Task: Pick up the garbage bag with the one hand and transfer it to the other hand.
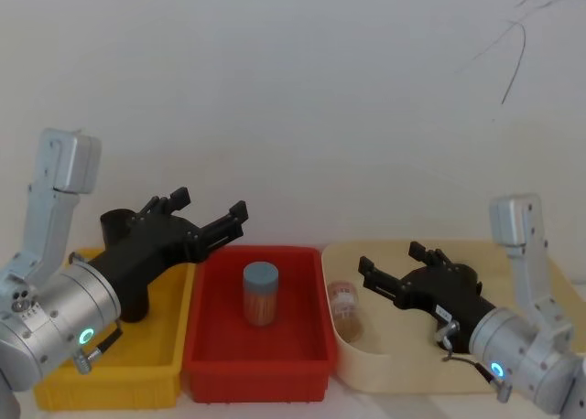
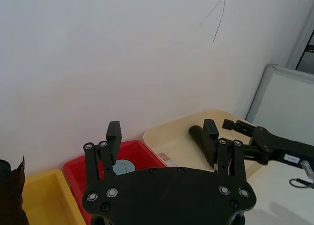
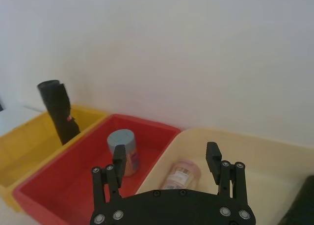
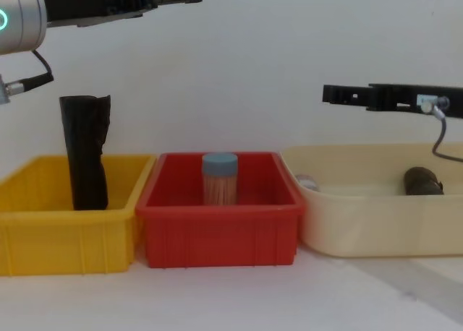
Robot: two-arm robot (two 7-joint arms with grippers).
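Observation:
The garbage bag [image 4: 85,152] is a black roll standing upright in the yellow bin [image 4: 43,230]; it also shows in the right wrist view, garbage bag [image 3: 59,109], and partly behind my left arm, garbage bag [image 1: 117,225]. My left gripper [image 1: 211,209] hangs open in the air above and to the right of the bag, over the edge between the yellow and red bins, holding nothing; left gripper [image 2: 162,131]. My right gripper [image 1: 392,259] hovers open and empty over the cream tray [image 1: 403,369]; right gripper [image 3: 166,154].
A red bin [image 4: 217,233] in the middle holds an upright jar with a blue lid [image 1: 260,293]. The cream tray holds a small jar lying on its side [image 1: 346,302] and a dark object [image 4: 423,181]. A white wall stands close behind the bins.

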